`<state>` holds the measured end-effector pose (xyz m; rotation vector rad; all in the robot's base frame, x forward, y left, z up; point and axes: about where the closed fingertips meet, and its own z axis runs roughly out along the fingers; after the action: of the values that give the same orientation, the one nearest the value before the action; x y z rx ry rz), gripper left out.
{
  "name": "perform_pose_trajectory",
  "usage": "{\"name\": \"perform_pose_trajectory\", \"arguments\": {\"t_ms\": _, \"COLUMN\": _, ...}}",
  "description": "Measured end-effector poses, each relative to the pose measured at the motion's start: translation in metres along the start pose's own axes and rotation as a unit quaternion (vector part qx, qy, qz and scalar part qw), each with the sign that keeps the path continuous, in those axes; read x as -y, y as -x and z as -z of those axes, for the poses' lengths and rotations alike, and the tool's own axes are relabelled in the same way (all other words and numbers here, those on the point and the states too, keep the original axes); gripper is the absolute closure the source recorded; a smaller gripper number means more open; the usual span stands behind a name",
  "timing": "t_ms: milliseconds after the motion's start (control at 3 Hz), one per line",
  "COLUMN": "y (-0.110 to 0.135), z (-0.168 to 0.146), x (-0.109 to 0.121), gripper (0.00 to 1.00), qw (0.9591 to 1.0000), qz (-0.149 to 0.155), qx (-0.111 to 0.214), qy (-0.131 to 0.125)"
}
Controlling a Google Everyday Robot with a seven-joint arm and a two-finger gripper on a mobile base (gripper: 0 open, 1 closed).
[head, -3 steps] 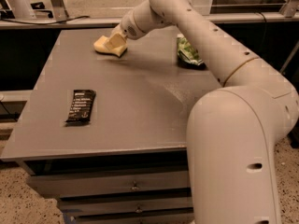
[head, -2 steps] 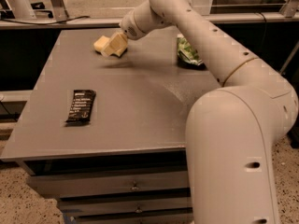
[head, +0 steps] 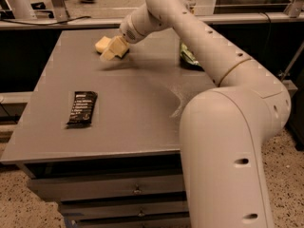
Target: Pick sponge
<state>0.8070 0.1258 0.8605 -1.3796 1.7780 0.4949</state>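
Reaching over the table [head: 142,108] from the near right, the robot's pale arm [head: 223,61] runs up and leftward to the far left part of the top. The gripper [head: 114,49] hangs there with its tip pointing down and to the left. Its cream fingers [head: 118,45] are open at the sponge [head: 101,44]. The sponge's right end is partly hidden by them and its rounded pale-yellow left end sticks out to the left. The sponge rests on the grey surface, and a soft shadow lies on the table just below and near of it. How much of the sponge sits inside the open gripper is hidden by the fingers themselves.

A black snack wrapper [head: 82,108] lies flat on the left side of the table. It is well apart from the sponge and on its near side, with its long side running near to far. A green wrinkled bag [head: 188,56] sits toward the far right, beside the arm's long link and partly hidden behind it. It is well apart from the gripper.

The arm's large rounded lower housing [head: 228,151] fills the near right of the view and covers the table's near right corner. Below the table's near edge, grey drawer fronts [head: 118,190] with small pulls are stacked one under another. Speckled floor [head: 14,208] shows at the near left.
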Motion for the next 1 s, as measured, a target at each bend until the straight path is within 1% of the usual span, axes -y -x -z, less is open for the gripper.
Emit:
{"name": "perform_pose_trajectory", "arguments": {"t_ms": 333, "y": -0.009, "z": -0.014, "x": -0.001, "gripper": 0.00, "qw": 0.9998, "qz": -0.008, "qx": -0.014, "qy": 0.010}}
{"name": "perform_pose_trajectory", "arguments": {"t_ms": 667, "y": -0.015, "z": -0.022, "x": -0.001, "gripper": 0.18, "qw": 0.9996, "qz": -0.013, "qx": -0.022, "qy": 0.015}}
{"name": "perform_pose_trajectory", "arguments": {"t_ms": 1000, "y": -0.020, "z": -0.026, "x": -0.002, "gripper": 0.40, "qw": 0.9994, "qz": -0.019, "qx": -0.024, "qy": 0.018}}
